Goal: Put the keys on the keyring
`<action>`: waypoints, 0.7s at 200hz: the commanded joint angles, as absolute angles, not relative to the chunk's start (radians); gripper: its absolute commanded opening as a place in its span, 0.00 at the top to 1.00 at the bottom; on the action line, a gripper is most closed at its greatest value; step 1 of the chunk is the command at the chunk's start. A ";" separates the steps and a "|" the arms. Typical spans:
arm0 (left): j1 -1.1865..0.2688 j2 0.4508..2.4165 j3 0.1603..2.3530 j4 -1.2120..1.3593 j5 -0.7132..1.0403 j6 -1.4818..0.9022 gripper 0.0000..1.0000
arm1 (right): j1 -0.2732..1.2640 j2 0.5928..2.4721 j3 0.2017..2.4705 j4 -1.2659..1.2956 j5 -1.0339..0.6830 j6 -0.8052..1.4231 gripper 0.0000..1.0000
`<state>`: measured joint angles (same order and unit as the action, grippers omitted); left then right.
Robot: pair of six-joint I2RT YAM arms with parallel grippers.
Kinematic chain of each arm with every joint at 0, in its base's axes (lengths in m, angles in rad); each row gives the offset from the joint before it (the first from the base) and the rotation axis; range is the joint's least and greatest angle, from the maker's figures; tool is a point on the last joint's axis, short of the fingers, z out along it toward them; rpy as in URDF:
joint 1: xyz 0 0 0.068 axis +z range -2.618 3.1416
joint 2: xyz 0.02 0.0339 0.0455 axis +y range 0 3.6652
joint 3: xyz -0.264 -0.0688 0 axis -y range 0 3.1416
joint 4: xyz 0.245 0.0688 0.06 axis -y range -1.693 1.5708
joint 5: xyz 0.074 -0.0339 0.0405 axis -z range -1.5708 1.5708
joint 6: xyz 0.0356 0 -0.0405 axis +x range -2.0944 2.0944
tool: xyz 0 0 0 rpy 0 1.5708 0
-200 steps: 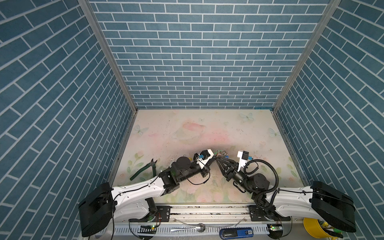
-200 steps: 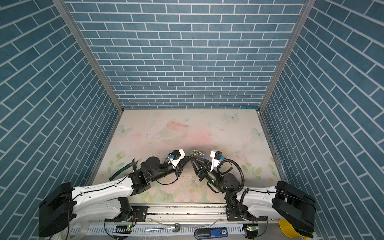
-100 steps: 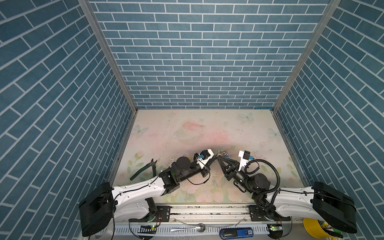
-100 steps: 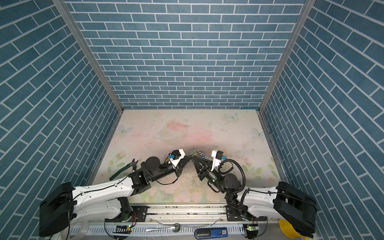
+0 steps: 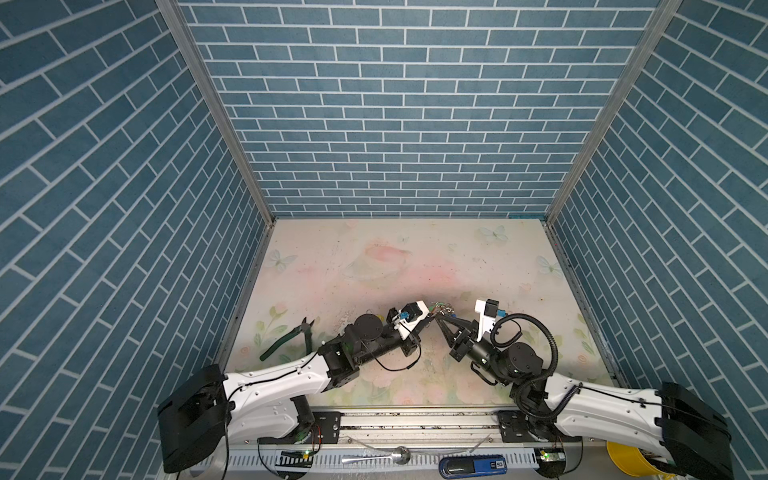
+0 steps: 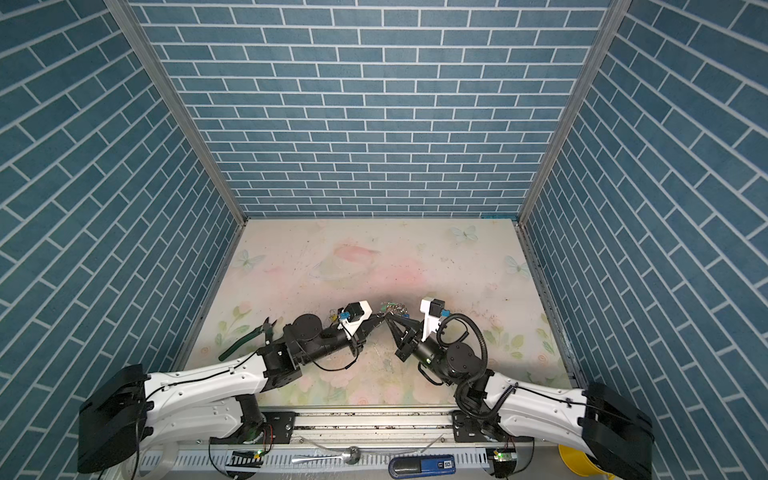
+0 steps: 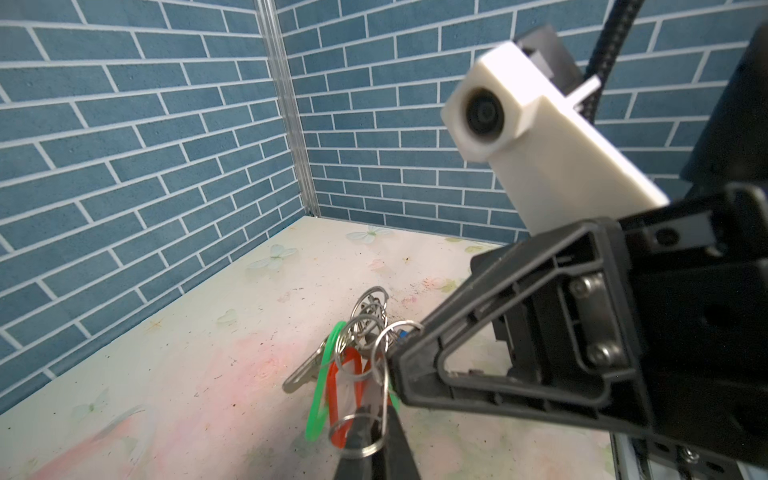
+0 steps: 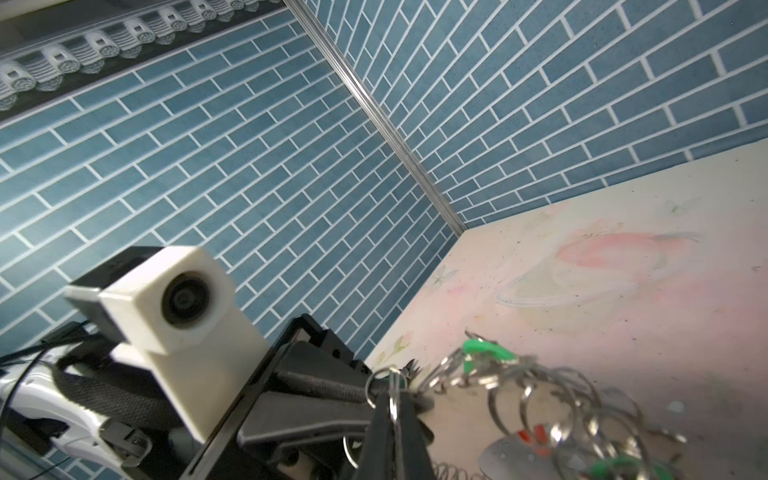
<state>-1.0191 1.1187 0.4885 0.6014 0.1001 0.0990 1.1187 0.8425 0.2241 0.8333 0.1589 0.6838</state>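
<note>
Stretching above the table, left claw point(image 5: 429, 321) and right claw point(image 5: 441, 321) tip-to-tip on keyring point(image 7: 366, 316).

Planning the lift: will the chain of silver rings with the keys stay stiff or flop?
Probably flops: the chain of silver rings is loosely linked, so it should dangle. Likely slippery: the right gripper seems to pinch only thin round wire.

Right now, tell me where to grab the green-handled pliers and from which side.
Probably just behind the pivot of the pliers, where the splayed green handles converge. Come straight down from above, closing across them, since they lie flat.
</note>
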 commanded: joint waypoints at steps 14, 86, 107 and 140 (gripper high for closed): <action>-1.020 1.076 0.502 0.471 0.112 0.193 0.96 | 1.119 0.712 0.435 0.131 0.182 0.432 1.00; -1.020 1.070 0.506 0.389 0.369 0.214 0.74 | 1.118 0.724 0.558 -0.127 0.054 0.156 1.00; -1.020 1.060 0.509 0.354 0.405 0.214 0.68 | 1.115 0.704 0.533 -0.095 0.025 0.098 1.00; -1.019 1.031 0.506 0.326 0.385 0.196 0.64 | 1.092 0.678 0.492 -0.046 -0.041 0.032 1.00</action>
<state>-1.0195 1.0584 0.5003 0.3557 0.3645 0.2028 1.1110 0.7101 0.5148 -0.1055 0.0231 0.1440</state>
